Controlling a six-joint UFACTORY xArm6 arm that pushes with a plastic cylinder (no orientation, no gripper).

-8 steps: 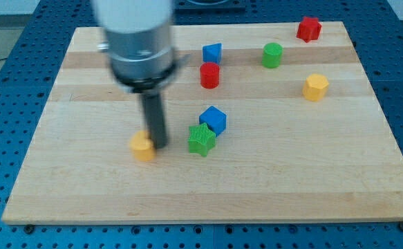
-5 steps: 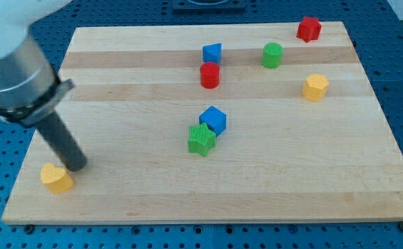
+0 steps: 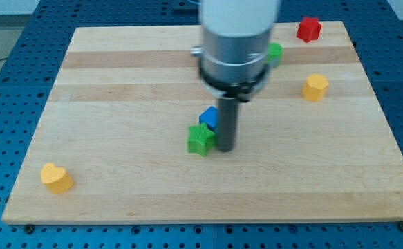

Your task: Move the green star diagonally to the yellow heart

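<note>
The green star [image 3: 200, 139] lies near the board's middle. My tip [image 3: 226, 149] stands just to the star's right, close against it. A blue cube [image 3: 209, 117] sits just above the star, partly hidden by the rod. The yellow heart [image 3: 56, 178] lies far off at the board's lower left corner.
A red block [image 3: 309, 29] sits at the top right corner. A yellow hexagonal block [image 3: 315, 87] lies at the right. A green cylinder [image 3: 275, 51] peeks out beside the arm's body, which hides the blocks behind it. The wooden board [image 3: 118, 104] rests on a blue perforated table.
The arm has swung from the yellow heart at the lower left to the right side of the green star. The heart stays at the lower left corner; the star has not moved.
</note>
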